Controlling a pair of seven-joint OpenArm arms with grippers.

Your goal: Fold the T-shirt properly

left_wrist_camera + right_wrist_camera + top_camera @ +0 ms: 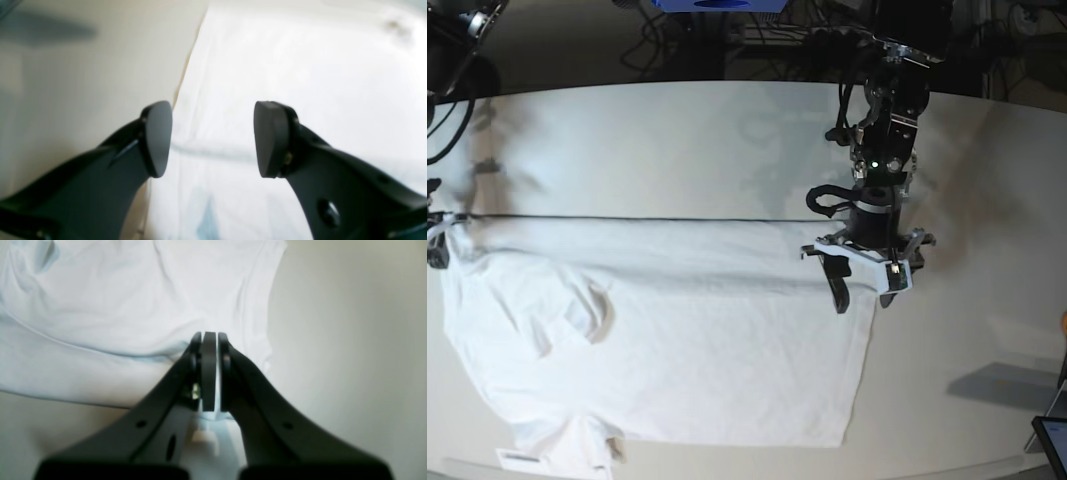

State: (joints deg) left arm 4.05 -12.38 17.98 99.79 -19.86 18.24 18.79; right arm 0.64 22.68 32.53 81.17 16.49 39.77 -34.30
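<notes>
Your left hand hangs open over the T-shirt's right edge; your right hand is shut and empty above the cloth.

You have the shirt spread wide on the desk, wrinkled, a sleeve bunched at the left and its far edge pulled straight. The far side is already folded over, but much of the folding looks left. Your left hand points down at a slant, holding nothing; your right is above the shirt at the far left.
</notes>
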